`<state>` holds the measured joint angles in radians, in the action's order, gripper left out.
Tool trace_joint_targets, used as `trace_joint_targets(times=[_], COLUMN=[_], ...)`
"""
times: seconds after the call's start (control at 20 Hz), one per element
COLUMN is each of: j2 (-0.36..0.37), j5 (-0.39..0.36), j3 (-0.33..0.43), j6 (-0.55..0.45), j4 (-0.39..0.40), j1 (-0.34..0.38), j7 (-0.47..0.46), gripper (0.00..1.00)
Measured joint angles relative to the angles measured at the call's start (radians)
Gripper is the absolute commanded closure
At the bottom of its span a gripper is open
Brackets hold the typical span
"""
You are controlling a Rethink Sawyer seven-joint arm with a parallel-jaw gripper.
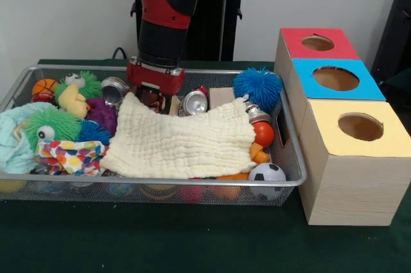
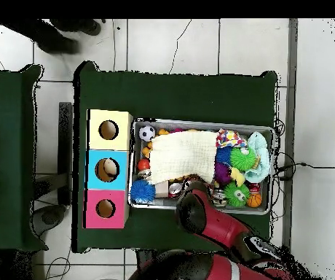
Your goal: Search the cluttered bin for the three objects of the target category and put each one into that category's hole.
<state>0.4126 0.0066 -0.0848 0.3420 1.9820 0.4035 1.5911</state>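
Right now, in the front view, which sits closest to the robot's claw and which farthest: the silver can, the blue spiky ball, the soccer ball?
From the gripper, at the bin's back:
1. Silver can, just beside it.
2. Blue spiky ball, along the back, toward the boxes.
3. Soccer ball, front corner by the yellow-topped box.

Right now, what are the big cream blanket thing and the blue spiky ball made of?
The cream crinkled cloth looks like soft woven cotton: matte, with puckered ridges. The blue spiky ball seems to be squishy rubber, judging by its thin floppy strands.
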Motion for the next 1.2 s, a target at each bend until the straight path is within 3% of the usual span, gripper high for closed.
trace_joint_targets(times=[0.5,1.2], j2=[0.004,0.087], j5=[0.002,0.041], j3=[0.003,0.041], j6=[-0.005,-0.249], j4=[0.005,0.005], j1=[0.003,-0.025], j7=[0.032,0.032], gripper=[0.0,0.0])
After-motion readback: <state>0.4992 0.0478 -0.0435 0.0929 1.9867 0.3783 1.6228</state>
